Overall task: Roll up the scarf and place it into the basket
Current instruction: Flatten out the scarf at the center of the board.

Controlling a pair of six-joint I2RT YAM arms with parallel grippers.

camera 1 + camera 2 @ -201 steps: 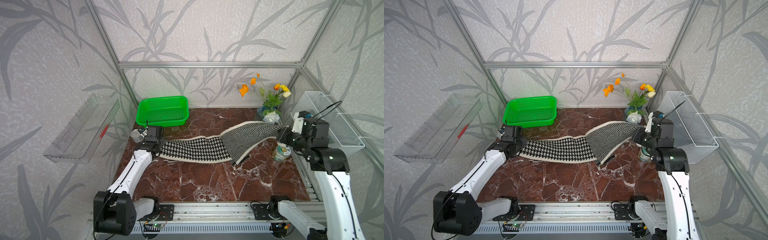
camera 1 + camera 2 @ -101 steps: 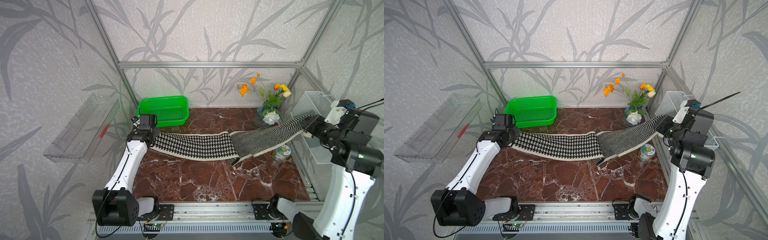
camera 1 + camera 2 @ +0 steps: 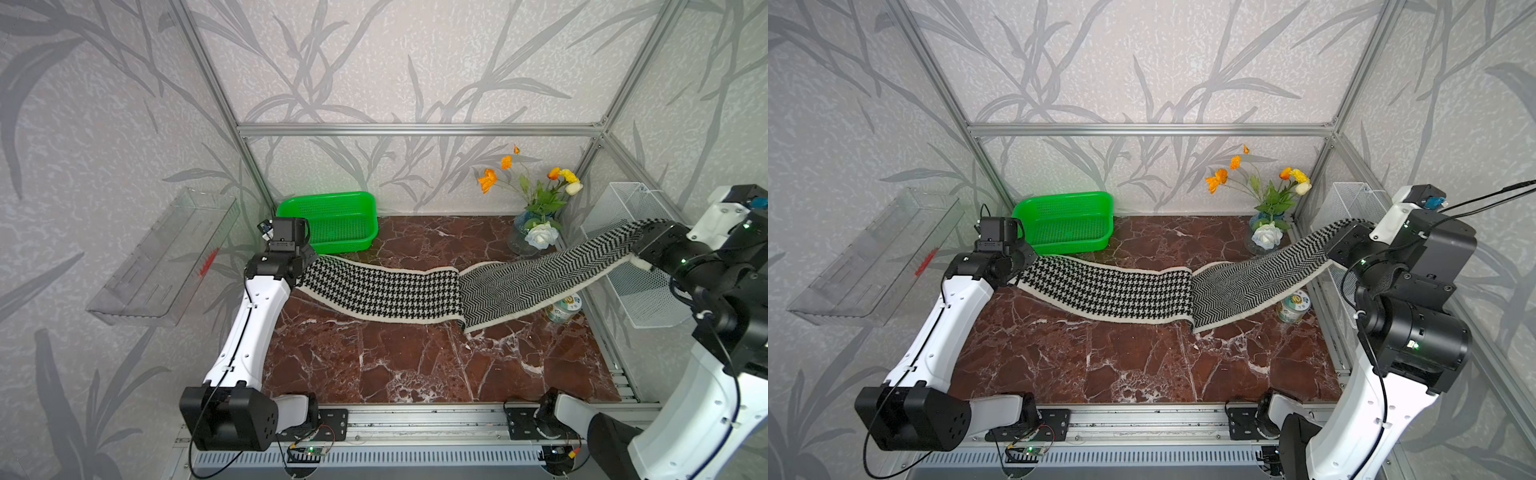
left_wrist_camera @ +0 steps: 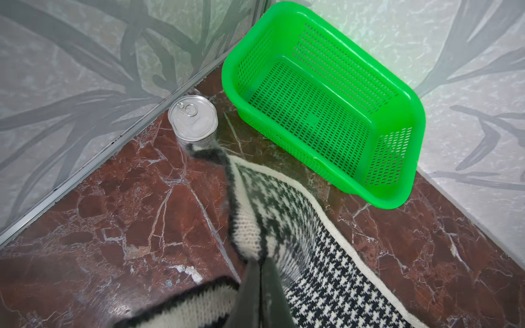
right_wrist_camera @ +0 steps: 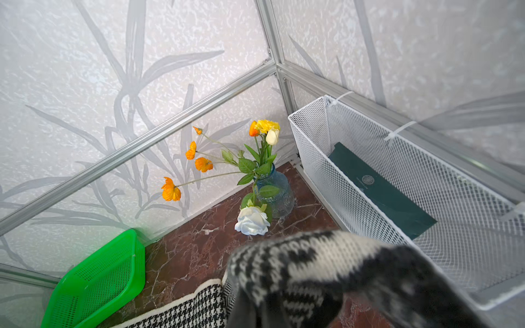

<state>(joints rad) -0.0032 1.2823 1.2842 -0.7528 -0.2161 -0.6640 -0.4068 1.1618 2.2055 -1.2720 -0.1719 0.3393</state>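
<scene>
The scarf (image 3: pixel 382 291) (image 3: pixel 1113 291) hangs stretched between my two grippers across the marble floor. Its middle sags onto the floor, houndstooth on the left half, herringbone (image 3: pixel 540 274) on the right half. My left gripper (image 3: pixel 305 266) (image 4: pixel 260 262) is shut on the scarf's left end just in front of the green basket (image 3: pixel 324 197) (image 3: pixel 1063 195) (image 4: pixel 227 76), which is empty. My right gripper (image 3: pixel 636 249) (image 5: pixel 257 301) is shut on the right end, held high beside the wire basket. The cloth drapes over its fingers.
A tin can (image 4: pixel 193 119) stands by the wall left of the basket. A vase of flowers (image 3: pixel 536 232) is at the back right and a small jar (image 3: pixel 565 305) lies under the scarf's raised end. A white mesh basket (image 3: pixel 640 257) hangs on the right wall, a clear tray (image 3: pixel 166 257) on the left.
Both arms have risen and moved apart, pulling the scarf out long. The right end went up and to the right, the left end back toward the green basket.
</scene>
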